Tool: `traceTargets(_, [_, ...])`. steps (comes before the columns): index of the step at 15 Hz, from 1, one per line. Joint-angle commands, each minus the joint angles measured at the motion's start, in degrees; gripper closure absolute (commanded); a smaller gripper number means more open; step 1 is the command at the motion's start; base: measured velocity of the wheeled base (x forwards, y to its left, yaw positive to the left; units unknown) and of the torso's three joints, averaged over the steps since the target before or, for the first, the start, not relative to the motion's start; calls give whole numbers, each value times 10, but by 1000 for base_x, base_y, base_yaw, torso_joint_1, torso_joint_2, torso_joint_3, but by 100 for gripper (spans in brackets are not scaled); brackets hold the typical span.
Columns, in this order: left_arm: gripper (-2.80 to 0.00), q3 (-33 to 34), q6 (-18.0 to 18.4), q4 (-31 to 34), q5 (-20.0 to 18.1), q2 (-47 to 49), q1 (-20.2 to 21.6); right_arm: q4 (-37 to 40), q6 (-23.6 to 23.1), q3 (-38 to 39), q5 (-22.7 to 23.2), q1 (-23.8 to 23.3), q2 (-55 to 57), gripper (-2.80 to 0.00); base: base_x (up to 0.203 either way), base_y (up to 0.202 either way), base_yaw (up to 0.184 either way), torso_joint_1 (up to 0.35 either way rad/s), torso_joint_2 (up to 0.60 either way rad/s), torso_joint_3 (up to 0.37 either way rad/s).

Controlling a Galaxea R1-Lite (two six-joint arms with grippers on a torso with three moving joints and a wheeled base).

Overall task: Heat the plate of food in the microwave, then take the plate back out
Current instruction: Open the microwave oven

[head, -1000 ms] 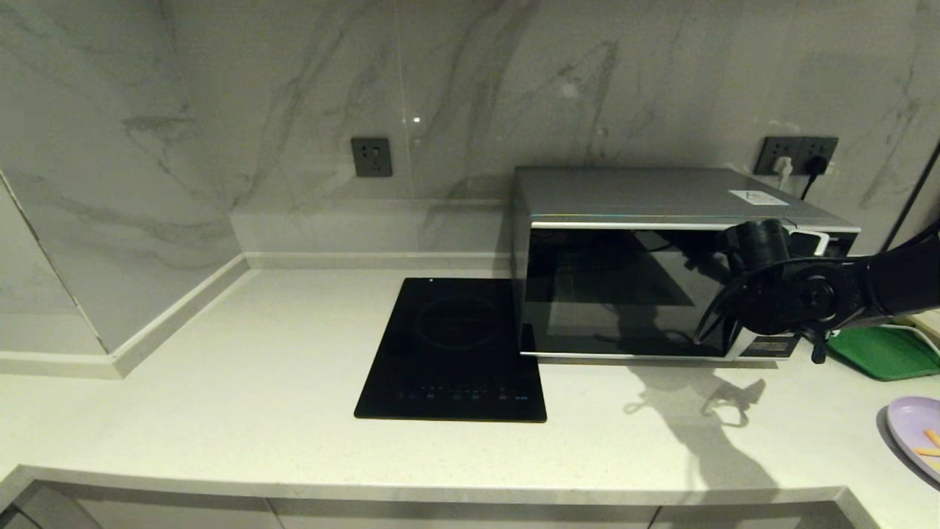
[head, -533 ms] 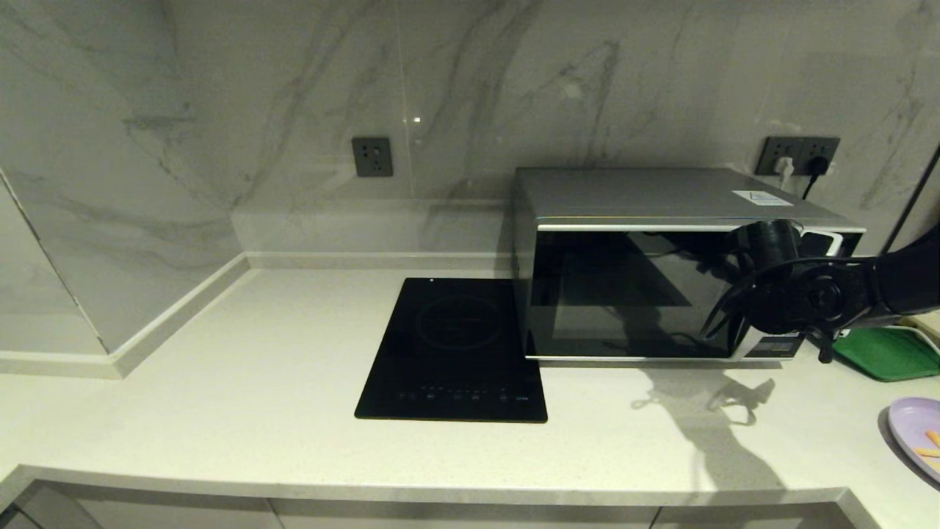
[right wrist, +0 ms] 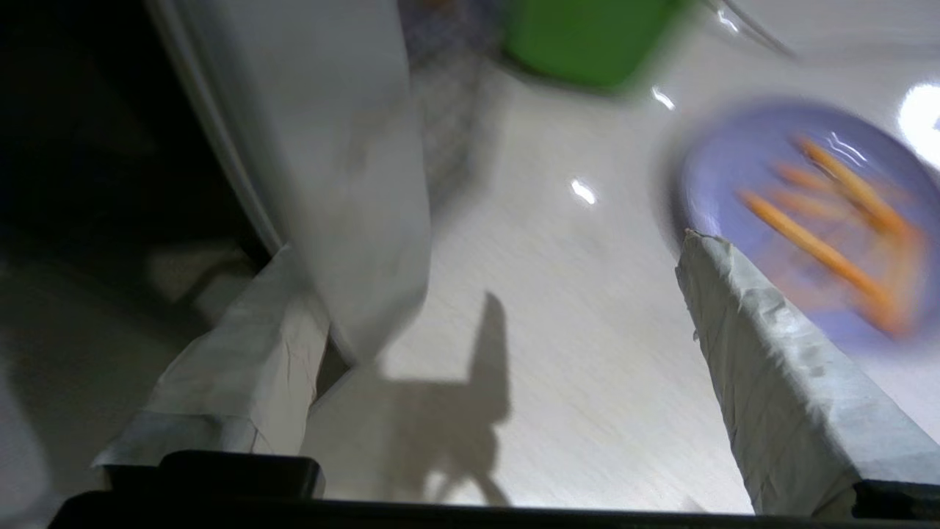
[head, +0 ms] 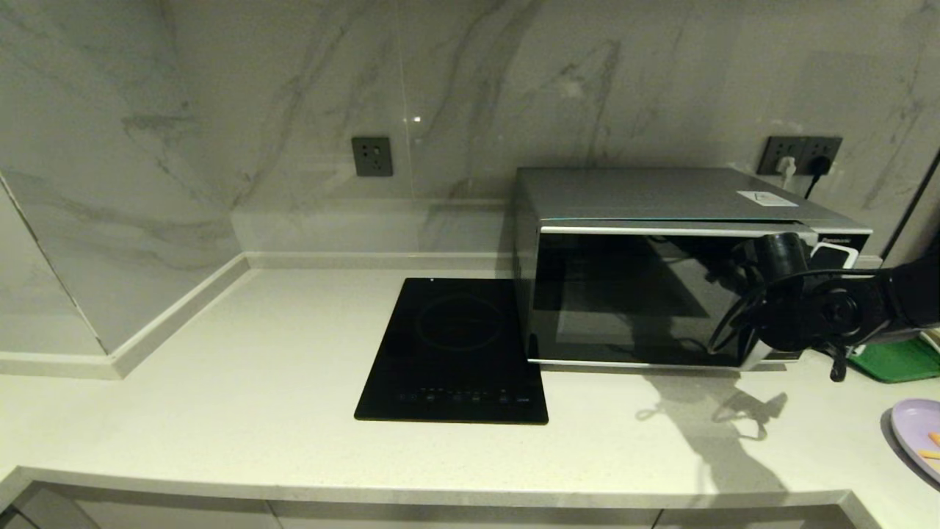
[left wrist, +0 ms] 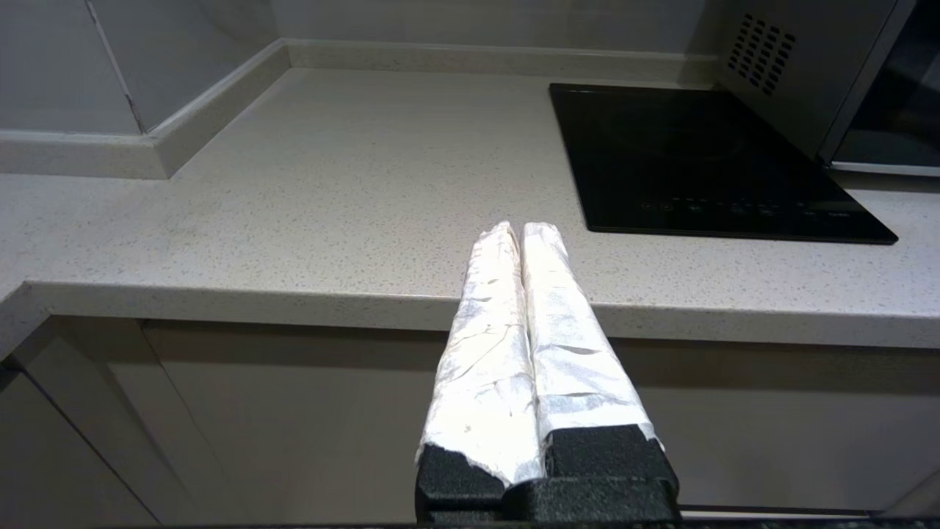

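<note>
1 tool gapes wide, perhaps hooking the microwave door.

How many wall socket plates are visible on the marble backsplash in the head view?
2: a single socket plate on the wall behind the induction cooktop, and a double socket plate with plugs in it behind the microwave. Others may be hidden.

Head view high over countertop, wrist views low, close (both sharing its microwave edge)
</note>
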Motion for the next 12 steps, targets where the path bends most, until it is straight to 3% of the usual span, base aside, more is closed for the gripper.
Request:
traceTargets(1, [0,0,0,0,0,0,0,-5,13,39,1,0,-39,-280,0,0,0,0,0,0])
traceTargets(5, [0,0,0,0,0,0,0,-6,9,67,44,17,-50,-280,0,0,0,0,0,0])
traceTargets(8, [0,0,0,0,0,0,0,-7,-11,68,67,62,-75,-280,0,0,0,0,0,0])
traceTargets(9, [0,0,0,0,0,0,0,-6,-17,77,73,86,-95,-98,0,0,0,0,0,0])
traceTargets(10, [0,0,0,0,0,0,0,-6,-26,91,79,115,-126,0,0,0,0,0,0,0])
traceTargets(12, [0,0,0,0,0,0,0,-5,-51,119,97,177,-197,0,0,0,0,0,0,0])
